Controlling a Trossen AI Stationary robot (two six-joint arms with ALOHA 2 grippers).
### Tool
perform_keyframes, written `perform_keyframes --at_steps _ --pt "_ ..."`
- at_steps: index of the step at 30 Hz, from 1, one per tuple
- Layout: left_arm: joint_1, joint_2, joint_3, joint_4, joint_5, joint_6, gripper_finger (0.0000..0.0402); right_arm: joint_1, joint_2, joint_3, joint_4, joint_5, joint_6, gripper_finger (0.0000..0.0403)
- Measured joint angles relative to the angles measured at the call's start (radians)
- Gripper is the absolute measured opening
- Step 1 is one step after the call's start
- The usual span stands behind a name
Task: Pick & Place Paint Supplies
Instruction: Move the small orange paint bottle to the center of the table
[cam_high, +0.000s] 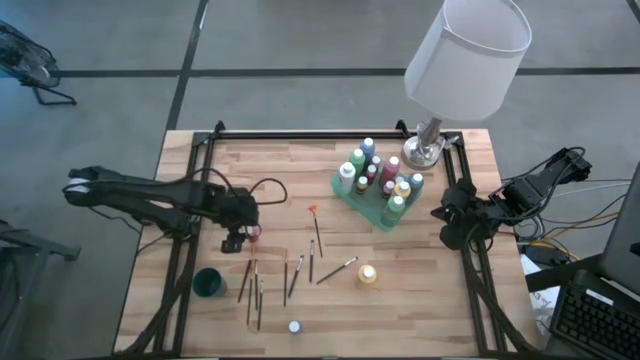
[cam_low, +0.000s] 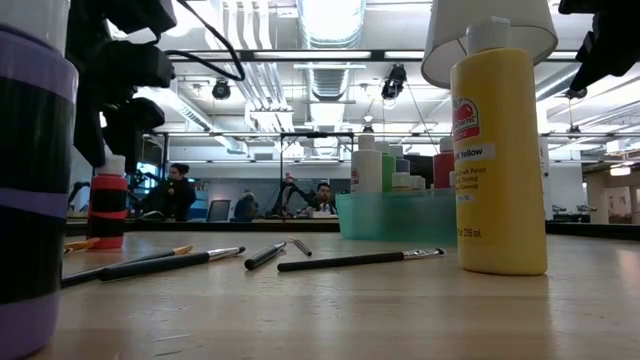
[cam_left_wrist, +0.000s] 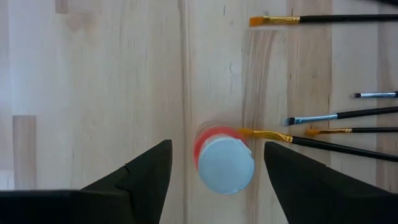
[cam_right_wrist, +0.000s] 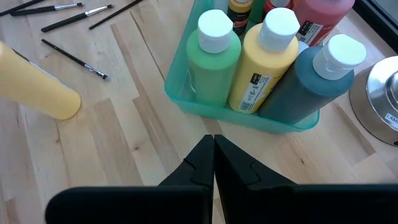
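A red paint bottle (cam_left_wrist: 225, 163) with a white cap stands upright on the wooden table (cam_high: 420, 310). My left gripper (cam_left_wrist: 217, 144) hovers over it, pointing steeply down and open, one finger (cam_left_wrist: 140, 177) on each side of the bottle, with a gap showing on both sides. In the high view this gripper (cam_high: 240, 238) is at the table's left middle. Several thin brushes (cam_high: 300, 270) lie flat to the right of it. A yellow bottle (cam_high: 368, 274) stands alone. My right gripper (cam_right_wrist: 213, 155) waits shut at the right edge, near the green tray (cam_right_wrist: 186, 93).
The translucent green tray (cam_high: 380, 195) holds several upright bottles at the back right. A lamp (cam_high: 465, 60) stands behind it. A dark green cup (cam_high: 209, 283) sits near the front left, and a small bottle (cam_high: 294, 326) stands at the front edge.
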Motion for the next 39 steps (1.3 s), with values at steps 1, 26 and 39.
perform_keyframes --at_steps 1,26,39 --pt "0.000 0.002 0.000 0.000 0.000 -0.004 0.0259 0.000 0.000 0.000 0.000 0.000 0.000 0.0008" --pt "0.000 0.007 -0.003 0.006 0.003 -0.040 0.0127 0.000 0.000 0.000 0.000 0.000 0.000 0.0008" --pt "0.000 0.012 0.026 0.005 0.003 -0.015 0.0131 0.000 0.000 0.000 0.000 0.000 0.000 0.0008"
